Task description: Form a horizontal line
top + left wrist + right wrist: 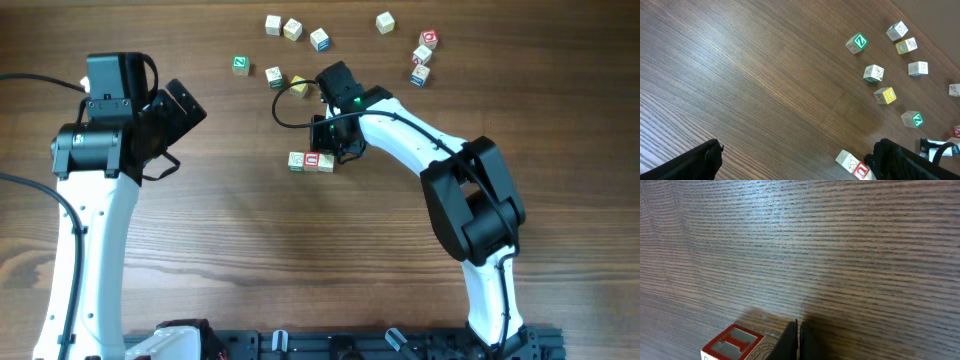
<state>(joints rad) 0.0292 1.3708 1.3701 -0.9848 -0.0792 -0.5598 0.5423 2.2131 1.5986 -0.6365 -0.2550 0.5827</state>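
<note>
The horizontal line (311, 161) is a short row of three touching small cubes at the table's middle: a pale green-trimmed one on the left, a red-marked one in the middle, a plain pale one on the right. My right gripper (339, 148) is shut and empty, its tip down at the row's right end. In the right wrist view the shut gripper (798, 341) stands right beside the plain pale cube. My left gripper (180, 135) hovers open far to the left. Its wrist view shows the row's end (848, 160) near its right finger (900, 161).
Several loose cubes lie scattered along the far edge, among them a green Z cube (240, 65), a yellow cube (298, 84) and a red-marked cube (428, 40). A black cable (285, 105) loops behind the right wrist.
</note>
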